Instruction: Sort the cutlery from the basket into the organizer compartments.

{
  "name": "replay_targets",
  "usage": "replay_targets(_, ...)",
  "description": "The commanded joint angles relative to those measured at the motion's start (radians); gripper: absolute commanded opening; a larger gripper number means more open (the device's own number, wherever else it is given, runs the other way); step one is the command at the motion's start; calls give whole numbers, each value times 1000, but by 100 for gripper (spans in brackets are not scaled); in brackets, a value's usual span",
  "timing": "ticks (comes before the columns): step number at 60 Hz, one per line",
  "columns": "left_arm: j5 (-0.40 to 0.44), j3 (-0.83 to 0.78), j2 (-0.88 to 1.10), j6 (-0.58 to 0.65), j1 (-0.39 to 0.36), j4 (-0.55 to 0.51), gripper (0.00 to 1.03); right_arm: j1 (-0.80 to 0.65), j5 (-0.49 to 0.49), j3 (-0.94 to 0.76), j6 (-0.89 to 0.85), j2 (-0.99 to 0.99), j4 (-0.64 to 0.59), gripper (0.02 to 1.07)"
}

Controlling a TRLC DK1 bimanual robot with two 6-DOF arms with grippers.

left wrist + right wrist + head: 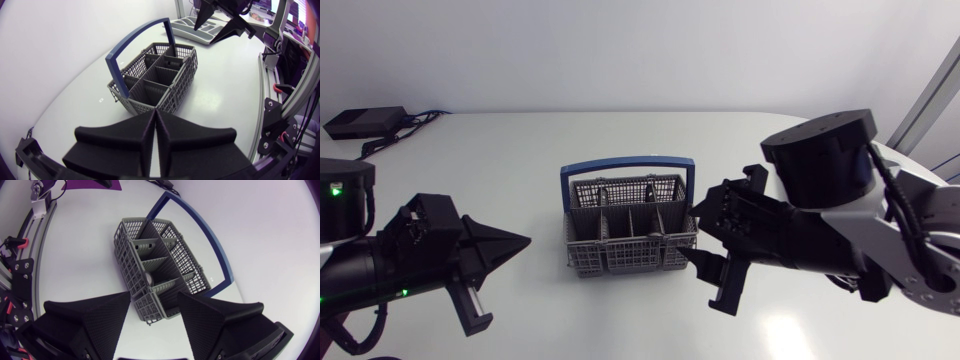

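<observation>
The grey wire cutlery basket (628, 228) with a blue handle (626, 163) stands mid-table. Dividers split it into several compartments. A small dull piece shows in one inner compartment (150, 278); I cannot tell what it is. My right gripper (698, 232) is open at the basket's right end, with the basket's corner (150, 307) just ahead between its spread fingers, which touch nothing. My left gripper (523, 240) is shut and empty, pointing at the basket from the left, a short way off. In the left wrist view its joined tips (154, 114) aim at the basket (157, 80).
A flat grey tray-like thing (192, 24) lies beyond the basket under my right gripper (218, 26). A black box with cables (365, 122) sits at the table's back left corner.
</observation>
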Motion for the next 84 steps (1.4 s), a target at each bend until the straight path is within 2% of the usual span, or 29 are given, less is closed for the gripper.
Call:
replay_targets(1, -4, -34, -25, 7, -4, -11, 5, 11, 19, -24, -70, 44, 32, 71)
replay_targets(24, -3, -73, -122, 72, 5, -43, 5, 71, 155, -21, -198, 180, 144, 71)
replay_targets(49, -3, -89, -157, 85, -15, -46, 6, 151, 277, -9, -242, 220, 185, 71)
replay_targets(60, -3, -90, -166, 85, -33, -46, 6, 154, 295, -9, -250, 226, 198, 52)
replay_targets(84, -3, -135, -169, 105, -47, -34, 6, 186, 326, 14, -251, 242, 208, 50)
